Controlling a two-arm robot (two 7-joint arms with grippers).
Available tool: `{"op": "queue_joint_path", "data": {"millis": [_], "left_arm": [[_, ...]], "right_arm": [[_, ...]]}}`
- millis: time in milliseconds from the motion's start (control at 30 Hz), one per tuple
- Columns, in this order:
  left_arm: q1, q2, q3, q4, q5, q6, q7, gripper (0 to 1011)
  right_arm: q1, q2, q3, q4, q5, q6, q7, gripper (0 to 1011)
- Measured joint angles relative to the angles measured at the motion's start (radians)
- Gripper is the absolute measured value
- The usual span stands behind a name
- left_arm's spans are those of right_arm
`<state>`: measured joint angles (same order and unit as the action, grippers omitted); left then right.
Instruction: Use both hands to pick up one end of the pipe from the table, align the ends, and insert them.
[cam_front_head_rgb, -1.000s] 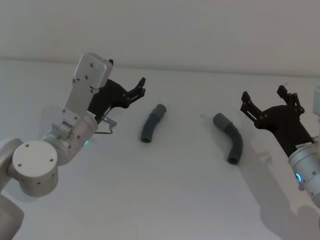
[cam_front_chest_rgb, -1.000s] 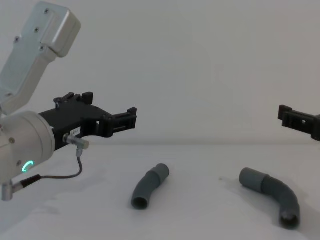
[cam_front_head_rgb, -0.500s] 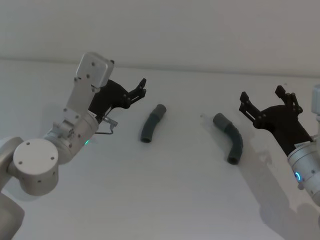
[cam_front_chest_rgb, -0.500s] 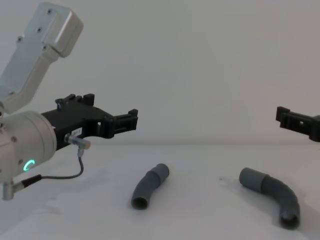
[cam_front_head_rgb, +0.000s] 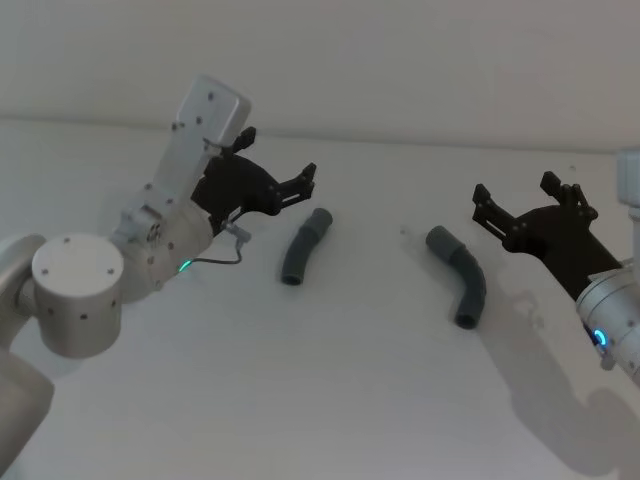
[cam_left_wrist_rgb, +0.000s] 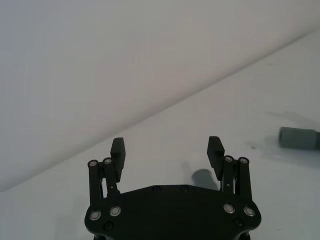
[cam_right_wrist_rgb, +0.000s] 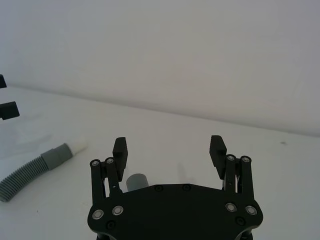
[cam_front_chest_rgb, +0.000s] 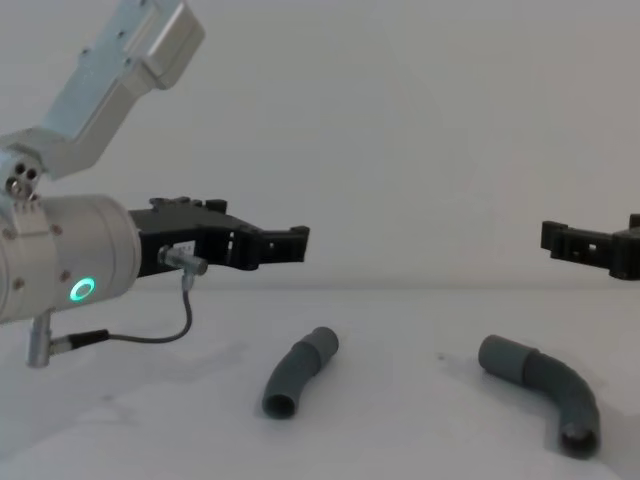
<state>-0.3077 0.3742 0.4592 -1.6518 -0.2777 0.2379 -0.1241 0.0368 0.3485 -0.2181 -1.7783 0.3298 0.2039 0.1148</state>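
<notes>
Head view: two pipe pieces lay flat on the surface, well apart, neither one held. Left pipe sat near the left gripper, a bit to its right and closer to the robot. Right pipe sat between the left pipe and the right gripper, nearer the latter. Both grippers were released, fingers spread wide, nothing between them. Chest view put both up off the surface, above pipe level, tips pointing inward toward each other.

Hidden/cut off:
- Right gripper was cut by the chest view's right edge, with the fingers in frame and the body out.
- Right wrist view: right pipe was mostly hidden behind the gripper body, with one cuff poking out between the finger bases.
- Left wrist view: a grey cuff end was cut off at the frame edge. Couldn't tell which piece.

Look: both pieces were dark grey and gently bent, with smooth cuffs. Ribbing was clear on the left pipe in the right wrist view. Its far end carried a narrower whitish tip, hard to make out against the surface in head view. Its near end was an open socket in chest view. Right pipe's near end also looked open.
</notes>
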Motion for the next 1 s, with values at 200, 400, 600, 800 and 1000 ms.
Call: {"op": "queue_joint_path", "data": {"millis": [200, 400, 600, 800, 1000], "left_arm": [[-0.035, -0.008, 0.005, 0.0, -0.037, 0.096, -0.051, 1000], [-0.052, -0.013, 0.011, -0.009, -0.059, 0.177, -0.08, 1000], [-0.046, -0.018, 0.012, -0.029, -0.07, 0.237, -0.084, 1000], [-0.018, -0.025, 0.004, -0.057, -0.074, 0.279, -0.063, 1000], [0.011, -0.033, -0.003, -0.076, -0.071, 0.303, -0.033, 1000]], "right_arm": [[0.007, 0.004, 0.006, -0.027, 0.009, 0.083, -0.003, 1002], [0.005, 0.012, 0.009, -0.065, 0.015, 0.165, -0.006, 1002], [-0.009, 0.019, 0.009, -0.103, 0.022, 0.225, -0.005, 1002], [-0.023, 0.022, 0.01, -0.127, 0.029, 0.266, 0.0, 1002], [-0.036, 0.024, 0.005, -0.14, 0.033, 0.296, 0.01, 1002]]}}
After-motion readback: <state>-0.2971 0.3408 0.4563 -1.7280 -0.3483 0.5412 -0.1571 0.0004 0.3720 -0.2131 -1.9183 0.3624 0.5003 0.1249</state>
